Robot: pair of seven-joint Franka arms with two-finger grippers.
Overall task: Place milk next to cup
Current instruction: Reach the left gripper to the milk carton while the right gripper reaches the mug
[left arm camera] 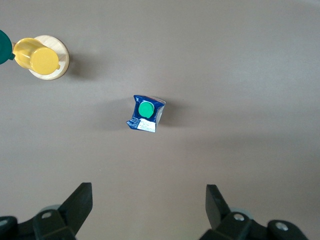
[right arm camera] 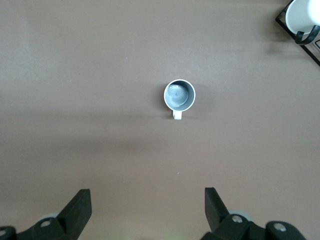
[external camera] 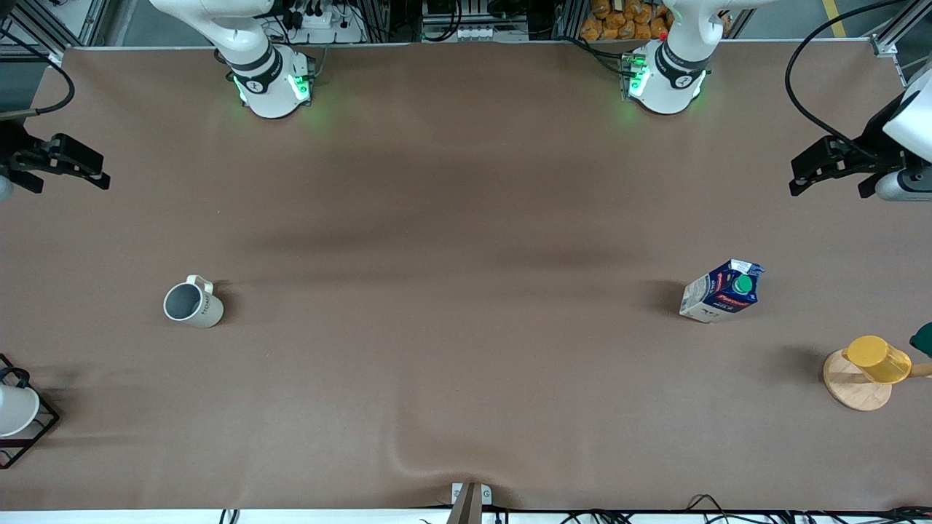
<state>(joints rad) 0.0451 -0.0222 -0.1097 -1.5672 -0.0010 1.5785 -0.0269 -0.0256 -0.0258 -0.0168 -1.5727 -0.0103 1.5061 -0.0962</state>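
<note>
The milk (external camera: pixel 722 291), a dark blue and white carton with a green cap, stands upright on the brown table toward the left arm's end. It also shows in the left wrist view (left arm camera: pixel 146 113). The cup (external camera: pixel 192 303), a cream mug with a grey inside, stands upright toward the right arm's end and shows in the right wrist view (right arm camera: pixel 179 95). They are far apart. My left gripper (external camera: pixel 830 182) is open and empty, high over the table's left-arm end (left arm camera: pixel 149 200). My right gripper (external camera: pixel 65 178) is open and empty, high over the table's right-arm end (right arm camera: pixel 147 202).
A yellow cup on a wooden disc (external camera: pixel 870 367) stands near the milk, nearer the front camera, with a dark green thing (external camera: pixel 923 338) beside it at the edge. A white cup in a black wire rack (external camera: pixel 18 415) stands at the right arm's end.
</note>
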